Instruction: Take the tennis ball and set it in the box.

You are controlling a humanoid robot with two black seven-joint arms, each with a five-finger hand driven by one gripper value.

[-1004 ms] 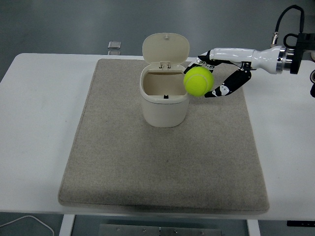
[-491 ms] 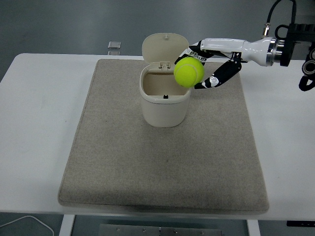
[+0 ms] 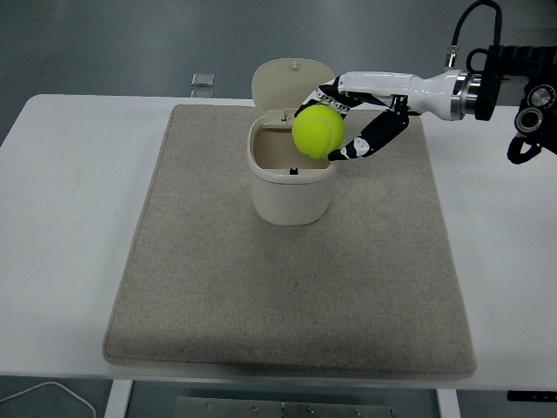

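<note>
head view shows the tennis ball [image 3: 318,131] held up in the air over the right part of the box [image 3: 291,175] opening, overlapping its right rim, not yet down inside. the right hand [image 3: 352,117] has it pinched: the white fingers [image 3: 376,84] lie over the top and far side of the ball, and the dark thumb and lower fingers press in from the right and below. the grip is closed around the ball, with nothing else in it.

the box is a cream tub with its hinged lid [image 3: 291,83] standing open behind the mouth. it sits on the far middle of a grey mat [image 3: 287,296], which covers most of the white table [image 3: 70,218].

my judgement is that the step in hand is the carry over the opening, close to release. to do it well, the ball should sit more squarely over the middle of the mouth, since letting go now might clip the right rim and send it bouncing onto the mat. lowering a little first would help, as a tennis ball rebounds easily. the fingers should also stay clear of the upright lid so it is not knocked shut. the left arm is not visible.
</note>
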